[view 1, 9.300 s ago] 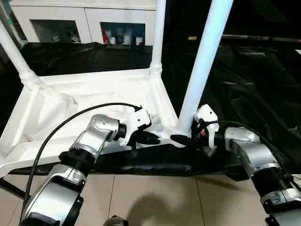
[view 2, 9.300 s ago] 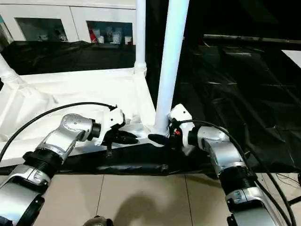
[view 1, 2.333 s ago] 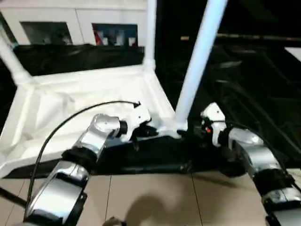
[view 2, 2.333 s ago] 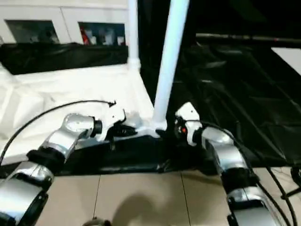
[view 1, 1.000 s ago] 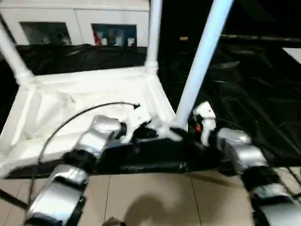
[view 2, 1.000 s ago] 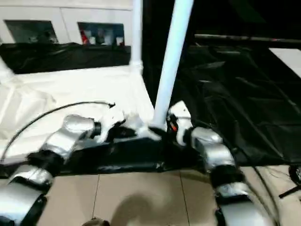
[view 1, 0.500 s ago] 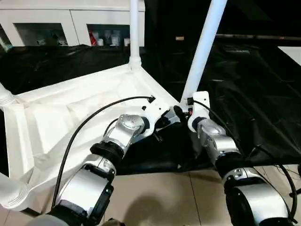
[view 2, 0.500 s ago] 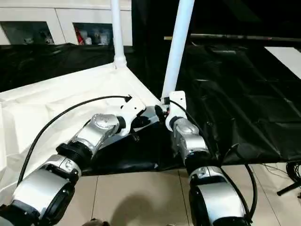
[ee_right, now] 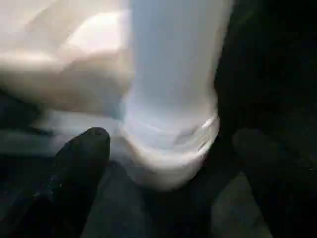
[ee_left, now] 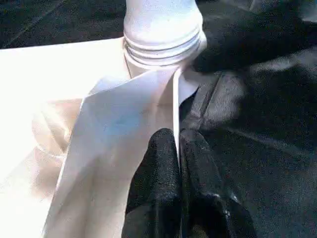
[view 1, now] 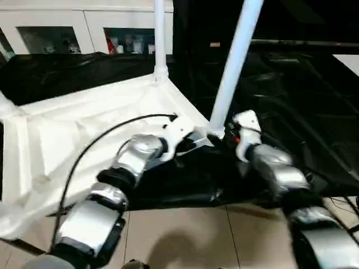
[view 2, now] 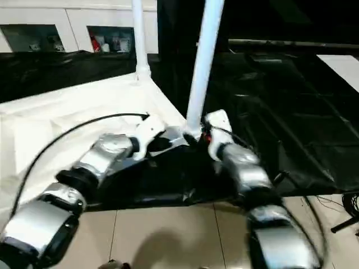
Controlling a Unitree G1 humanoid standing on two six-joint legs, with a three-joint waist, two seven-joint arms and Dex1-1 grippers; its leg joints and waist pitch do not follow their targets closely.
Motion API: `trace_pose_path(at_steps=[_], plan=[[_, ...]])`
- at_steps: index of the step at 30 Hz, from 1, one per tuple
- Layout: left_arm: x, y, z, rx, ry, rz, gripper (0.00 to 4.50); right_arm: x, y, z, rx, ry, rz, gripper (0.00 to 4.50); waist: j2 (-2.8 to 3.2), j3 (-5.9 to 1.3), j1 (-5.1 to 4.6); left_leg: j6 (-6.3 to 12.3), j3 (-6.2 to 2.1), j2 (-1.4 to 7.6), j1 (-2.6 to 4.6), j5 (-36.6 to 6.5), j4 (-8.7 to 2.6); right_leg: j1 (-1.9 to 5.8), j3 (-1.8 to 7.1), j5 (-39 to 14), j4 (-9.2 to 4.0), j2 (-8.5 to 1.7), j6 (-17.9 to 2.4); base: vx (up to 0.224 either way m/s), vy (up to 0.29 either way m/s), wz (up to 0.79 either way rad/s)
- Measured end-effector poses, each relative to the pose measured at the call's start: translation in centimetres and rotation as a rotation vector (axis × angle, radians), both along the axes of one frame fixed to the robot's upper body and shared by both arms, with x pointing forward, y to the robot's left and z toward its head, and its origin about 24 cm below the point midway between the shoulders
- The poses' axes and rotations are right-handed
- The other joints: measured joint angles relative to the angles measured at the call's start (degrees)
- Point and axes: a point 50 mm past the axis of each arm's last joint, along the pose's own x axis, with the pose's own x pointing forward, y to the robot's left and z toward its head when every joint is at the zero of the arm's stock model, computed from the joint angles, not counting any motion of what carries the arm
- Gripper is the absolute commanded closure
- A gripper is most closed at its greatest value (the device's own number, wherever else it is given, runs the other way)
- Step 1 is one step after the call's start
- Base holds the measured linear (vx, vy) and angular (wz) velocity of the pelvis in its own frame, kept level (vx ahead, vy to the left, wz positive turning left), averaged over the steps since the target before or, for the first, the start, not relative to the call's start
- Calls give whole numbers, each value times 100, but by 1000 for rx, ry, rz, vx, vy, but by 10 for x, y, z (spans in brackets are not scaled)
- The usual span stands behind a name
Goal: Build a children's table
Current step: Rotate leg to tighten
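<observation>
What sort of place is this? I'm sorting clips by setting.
Probably an indoor lab or workroom: a tiled floor, black sheeting spread under the upturned tabletop, and a white glass-door cabinet along the back.

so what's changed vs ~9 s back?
The tabletop has swung about its near-right corner: its left end came toward the robot, out over the floor tiles. Unchanged: the left gripper pinches the rim by that corner, and the right gripper straddles the leg base.

White square tabletop (view 1: 84, 120) underside-up on black sheet, white tubular legs (view 1: 233, 61) upright in corner sockets.
</observation>
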Motion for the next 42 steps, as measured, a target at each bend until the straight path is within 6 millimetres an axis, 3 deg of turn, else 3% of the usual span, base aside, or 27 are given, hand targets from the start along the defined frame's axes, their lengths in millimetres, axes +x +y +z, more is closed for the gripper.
trace_pose_path(at_steps=[6, 12, 18, 36, 42], plan=[[-11, 15, -1, -8, 37, -161, 450, -14, -14, 7, 1, 42, 193, 7, 18, -2, 32, 0, 0, 5, 1, 0, 1, 0, -7, -1, 4, 0, 1, 0, 0, 0], [-24, 13, -2, -8, 88, -332, 450, -16, -2, 15, 0, 39, 315, 7, 20, -2, 193, -1, 4, 6, 1, 0, 3, 12, -6, -2, 3, -4, 1, 0, 0, 0], [-25, 16, -1, -4, 86, -342, 450, -19, 0, 12, -12, 67, 356, 7, 19, -1, 160, -1, 7, 5, 1, 0, 6, 12, -1, -2, 4, -4, 2, 0, 0, 0], [-28, 20, 1, 4, 93, -359, 450, -20, 2, 11, -16, 76, 376, 161, 19, -1, 130, -1, 7, 6, 0, 0, 4, 8, -2, -10, 3, -4, 12, 0, 0, 0], [-28, 21, 1, 3, 101, -355, 450, -20, 2, 10, -16, 67, 374, 175, 18, -1, 127, 0, 7, 6, 0, 0, 6, 8, -2, -10, 4, -4, 12, 0, 0, 0]])
